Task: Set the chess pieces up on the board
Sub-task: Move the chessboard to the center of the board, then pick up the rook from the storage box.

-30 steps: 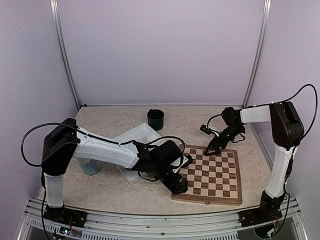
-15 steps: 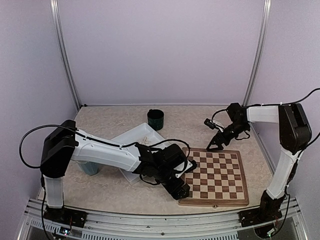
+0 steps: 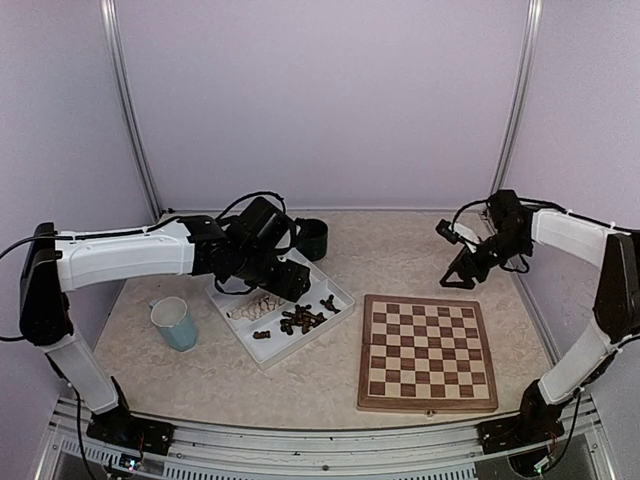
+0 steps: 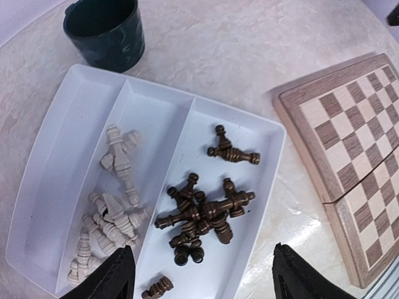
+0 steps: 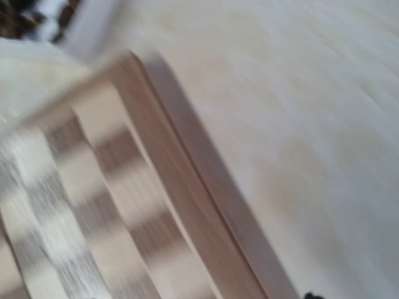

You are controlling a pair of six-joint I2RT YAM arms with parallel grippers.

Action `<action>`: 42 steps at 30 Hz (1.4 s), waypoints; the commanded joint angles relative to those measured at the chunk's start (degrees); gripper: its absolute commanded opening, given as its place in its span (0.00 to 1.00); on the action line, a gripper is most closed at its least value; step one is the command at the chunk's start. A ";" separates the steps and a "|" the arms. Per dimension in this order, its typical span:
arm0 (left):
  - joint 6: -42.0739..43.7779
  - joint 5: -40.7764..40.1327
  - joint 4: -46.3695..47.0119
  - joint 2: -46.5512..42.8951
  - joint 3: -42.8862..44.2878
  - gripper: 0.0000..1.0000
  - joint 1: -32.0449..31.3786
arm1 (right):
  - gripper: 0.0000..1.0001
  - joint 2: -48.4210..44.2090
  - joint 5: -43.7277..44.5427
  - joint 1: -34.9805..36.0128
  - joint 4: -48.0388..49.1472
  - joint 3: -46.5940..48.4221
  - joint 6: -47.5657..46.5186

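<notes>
The square wooden chessboard of dark brown and cream squares with a light wood border lies flat on the beige marbled tabletop, toward the right front, and no piece stands on any of its squares. Just to its left, with a strip of bare table between them, sits a white plastic three-compartment tray, set at a slant. The dark brown wooden chessmen lie tumbled in the compartment nearest the board, most in a tangled heap and a few loose beside it. The pale beige wooden chessmen lie on their sides in the middle compartment. The left gripper hangs above the tray, its jaws spread wide and released, with nothing between them. The right gripper hovers over bare table beyond the board's far right corner. Its wrist view is smeared, but its jaws are apart. A dark green cup stands just past the tray's far corner, and a light blue cup stands upright on the table left of the tray.
</notes>
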 commanded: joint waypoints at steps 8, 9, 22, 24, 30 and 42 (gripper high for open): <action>1.05 3.20 -8.14 5.31 -1.55 0.58 4.92 | 0.54 -13.28 20.51 -15.25 -7.15 -20.16 -12.91; 1.27 3.61 -8.08 6.00 -1.69 0.57 4.92 | 0.51 -12.93 20.60 -15.26 -6.37 -21.48 -12.68; 2.28 6.53 -8.18 11.15 -0.95 0.39 4.48 | 0.40 -4.25 13.36 -8.19 -1.14 -21.39 -7.82; 2.17 6.44 -8.22 11.49 -0.78 0.38 4.17 | 0.40 -3.38 13.17 -8.05 -0.74 -20.43 -7.39; 1.62 5.11 -8.70 12.57 -0.57 0.37 3.61 | 0.42 -3.51 13.92 -8.05 0.43 -20.03 -6.94; 1.00 2.84 -7.71 14.94 0.08 0.30 3.34 | 0.45 -5.82 13.20 -8.03 0.68 -20.11 -5.96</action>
